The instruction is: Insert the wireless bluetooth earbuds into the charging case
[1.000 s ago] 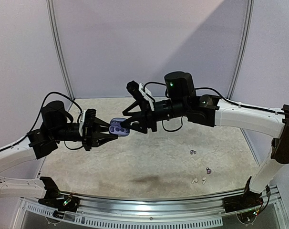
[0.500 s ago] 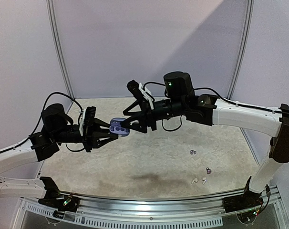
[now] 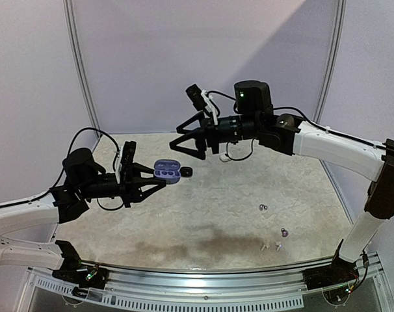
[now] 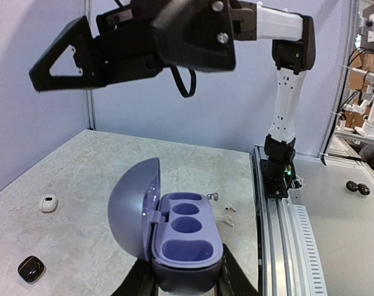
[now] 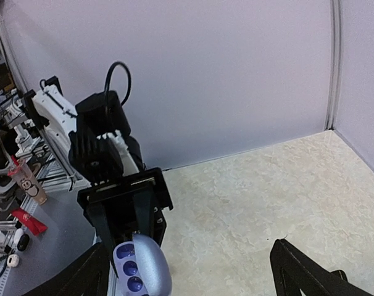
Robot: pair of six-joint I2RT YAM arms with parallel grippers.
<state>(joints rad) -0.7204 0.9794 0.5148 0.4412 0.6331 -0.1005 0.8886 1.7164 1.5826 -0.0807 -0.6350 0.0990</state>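
the left gripper [image 3: 157, 179] is clenched on the purple charging case [image 3: 168, 171], holding it in the air above the table [image 3: 210, 201]. in the left wrist view the case [image 4: 187, 246] sits between the two fingers with its domed lid swung open and standing on one side, and four round wells show in its base.

the right gripper [image 3: 176, 137] is released, its two black fingers spread wide and grasping nothing. it hangs higher than the case and farther back, apart from it, with its open jaws facing toward the left arm.

the earbuds [image 3: 270, 246] lie on the table toward the right front, well apart from the case: a white pair nearest the front edge, a purplish pair [image 3: 283, 232] just behind it, and a dark pair [image 3: 263, 208] farther back.

a small black object [image 3: 186, 171] lies on the table just beside the case as seen from above, and a small white object [image 3: 224, 158] lies farther back, beneath the right arm.
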